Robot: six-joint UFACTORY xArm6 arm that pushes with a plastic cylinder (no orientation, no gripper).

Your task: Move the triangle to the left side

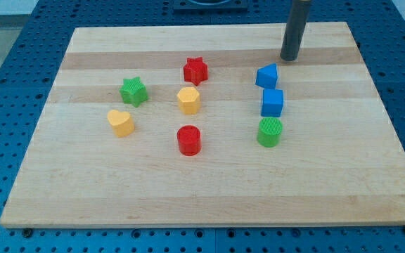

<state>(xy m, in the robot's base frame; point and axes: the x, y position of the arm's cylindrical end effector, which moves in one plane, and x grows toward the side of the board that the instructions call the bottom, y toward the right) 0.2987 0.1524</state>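
The blue triangle block lies on the wooden board, right of centre near the view's top. My tip rests on the board just up and to the right of it, a small gap apart. A blue cube sits directly below the triangle, and a green cylinder sits below the cube.
A red star and a yellow hexagon stand at the centre, with a red cylinder below them. A green star and a yellow heart-like block lie on the left. The board's top edge runs close behind my tip.
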